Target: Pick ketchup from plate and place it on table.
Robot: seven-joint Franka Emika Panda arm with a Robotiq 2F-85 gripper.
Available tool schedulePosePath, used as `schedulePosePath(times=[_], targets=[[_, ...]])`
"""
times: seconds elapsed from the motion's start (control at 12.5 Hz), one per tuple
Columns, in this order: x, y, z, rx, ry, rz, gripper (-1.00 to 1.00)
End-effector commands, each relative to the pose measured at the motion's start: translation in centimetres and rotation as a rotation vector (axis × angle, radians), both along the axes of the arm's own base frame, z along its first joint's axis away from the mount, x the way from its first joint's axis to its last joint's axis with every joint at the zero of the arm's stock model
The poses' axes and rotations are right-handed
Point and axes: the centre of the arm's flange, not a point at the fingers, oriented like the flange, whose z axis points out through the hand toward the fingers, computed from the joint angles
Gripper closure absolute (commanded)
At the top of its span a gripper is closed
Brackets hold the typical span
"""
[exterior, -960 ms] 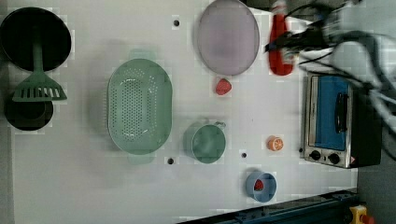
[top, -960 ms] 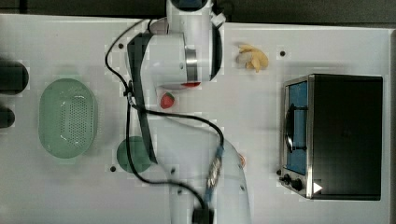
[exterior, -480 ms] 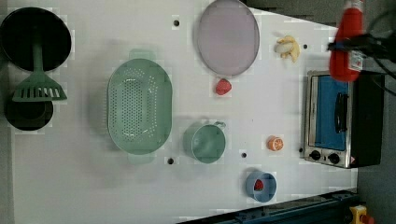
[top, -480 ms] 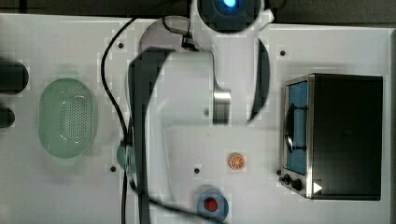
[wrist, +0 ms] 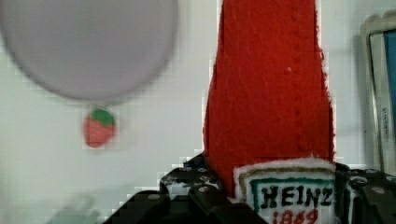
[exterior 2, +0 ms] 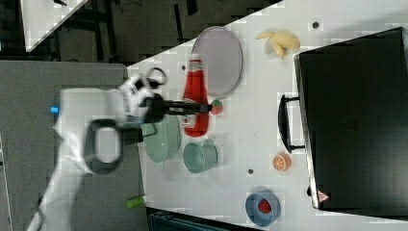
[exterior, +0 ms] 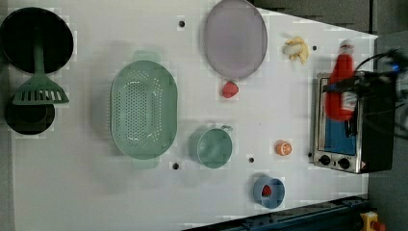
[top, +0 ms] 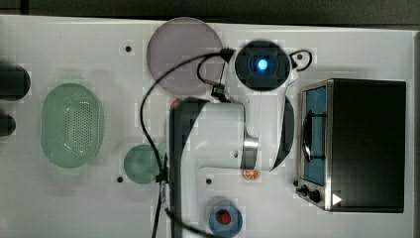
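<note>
- The ketchup [exterior: 339, 84], a soft red felt bottle with a white cap and a printed label, hangs clear of the white tabletop [exterior: 86, 192], gripped across its body by the black two-fingered gripper [exterior 2: 196, 108], whose fingers are clenched on it.
- In the left view the ketchup appears over the front of the silver toaster oven [exterior: 344, 125]; in the right view it appears beside the pale lilac round plate [exterior 2: 217, 60]. It rests on nothing.
- The plate itself lies bare, so the pick looks done and the carry is in hand.
- The next move, as I judge it, calls for bringing the ketchup down over a bare stretch of table, away from the plate and the oven, setting it down, then letting the fingers go.
- A soft bottle may flop when released, so laying it low and gently seems wise.
- Counted in the left view: one ketchup, one plate, one toaster oven, one pale green perforated basket [exterior: 143, 115], one green cup [exterior: 211, 147], one small strawberry [exterior: 230, 89], one orange slice [exterior: 283, 148], one blue bowl [exterior: 269, 191] with a small red thing inside, one peeled banana [exterior: 296, 48], one green spatula [exterior: 39, 86].
</note>
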Motion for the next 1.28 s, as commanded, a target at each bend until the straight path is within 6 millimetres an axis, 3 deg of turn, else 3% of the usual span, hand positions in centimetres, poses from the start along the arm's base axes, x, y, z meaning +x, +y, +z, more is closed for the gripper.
schedulePosePath(times=[0.08,0.4,0.56,0.72,0.96,1.28], targets=[[-2.7,0.8,-7.8,0.017,0.043,-0.016,-0.15],[-5.6,1.3,-14.8,0.032,0.010,-0.070,-0.15],[-6.0,1.5,-17.1,0.039,0.020,-0.097,-0.15],[-6.1,1.5,-18.3,0.048,0.026,-0.112,-0.43],[-5.0,1.6,-16.8,0.048,-0.018,-0.111,-1.00],[-0.6,1.8,-9.2,0.042,-0.134,-0.164,-1.00]])
